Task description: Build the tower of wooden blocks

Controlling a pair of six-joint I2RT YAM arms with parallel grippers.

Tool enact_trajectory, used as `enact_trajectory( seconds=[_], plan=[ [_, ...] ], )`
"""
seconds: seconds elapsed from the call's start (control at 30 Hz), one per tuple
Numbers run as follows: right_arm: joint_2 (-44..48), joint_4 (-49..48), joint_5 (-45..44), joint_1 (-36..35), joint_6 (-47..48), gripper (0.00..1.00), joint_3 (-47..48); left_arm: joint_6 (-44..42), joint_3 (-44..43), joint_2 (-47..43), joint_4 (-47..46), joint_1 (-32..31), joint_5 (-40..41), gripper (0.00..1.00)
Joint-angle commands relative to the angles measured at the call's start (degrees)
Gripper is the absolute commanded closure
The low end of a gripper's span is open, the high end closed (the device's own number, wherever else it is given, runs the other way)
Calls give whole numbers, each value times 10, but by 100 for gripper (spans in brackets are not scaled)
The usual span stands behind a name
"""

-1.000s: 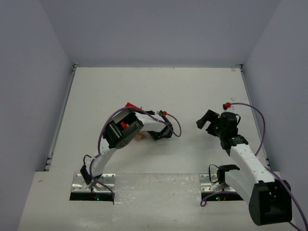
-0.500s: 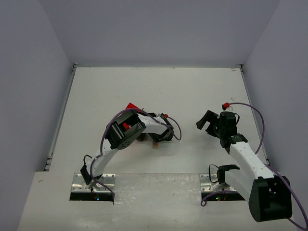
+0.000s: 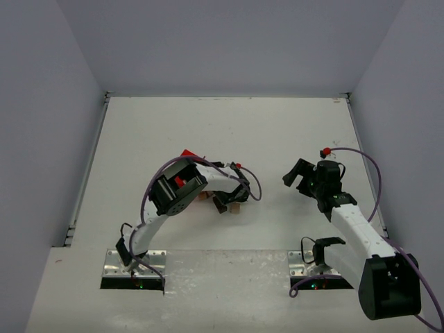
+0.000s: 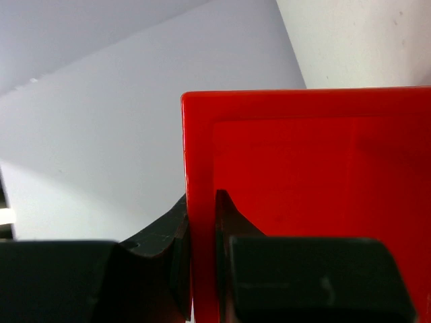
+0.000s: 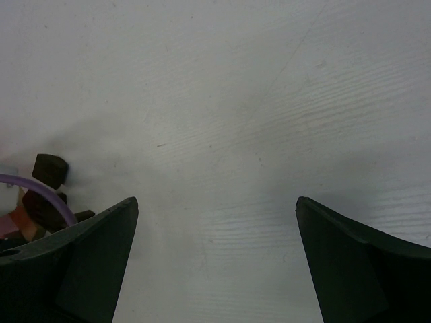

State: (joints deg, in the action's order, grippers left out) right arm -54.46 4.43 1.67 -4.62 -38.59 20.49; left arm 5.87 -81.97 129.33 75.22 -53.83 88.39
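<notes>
My left gripper (image 4: 202,202) is shut on the wall of the red bin (image 4: 316,168), one finger inside and one outside. From above, only a corner of the red bin (image 3: 187,153) shows behind the left arm. Small wooden cubes (image 3: 234,208) lie loose on the table beside that arm, some tan, some dark brown (image 3: 220,204). No tower stands. My right gripper (image 3: 297,173) hangs open over bare table to the right; in its own view the right gripper (image 5: 215,202) holds nothing, and dark cubes (image 5: 48,169) show at the far left.
A purple cable (image 3: 244,179) loops over the left wrist close to the cubes. Another purple cable (image 3: 371,173) arcs from the right arm. Grey walls close the table (image 3: 222,132) on three sides.
More wooden cubes have come out onto the table by the left arm, spreading rightward. The left wrist has shifted slightly with the bin. The right arm has stayed still.
</notes>
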Motion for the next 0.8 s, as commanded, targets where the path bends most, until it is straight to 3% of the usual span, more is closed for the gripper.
enact_trajectory(
  seconds=[0.0,0.23,0.37,0.5,0.6,0.67,0.73,0.77],
  plan=[
    [5,-8,-11,1,8,1,25,8,-19,-93,-6,45,81,100],
    [5,-6,-14,1,7,1,27,31,-117,-180,-36,160,81,100],
    [6,-9,-11,1,4,1,25,154,-247,-129,3,231,82,100],
    [8,-4,-12,1,0,1,24,219,-358,-51,2,249,71,100],
    [10,-5,-9,1,-4,1,23,202,-478,15,-19,246,-18,100],
    [11,-5,-6,1,-4,1,24,222,-560,22,-47,251,-222,100],
    [11,5,-9,1,-2,1,26,192,-421,-71,-170,262,-360,100],
    [14,7,-9,1,-2,1,28,148,-370,-104,-285,263,-433,100]
  ],
)
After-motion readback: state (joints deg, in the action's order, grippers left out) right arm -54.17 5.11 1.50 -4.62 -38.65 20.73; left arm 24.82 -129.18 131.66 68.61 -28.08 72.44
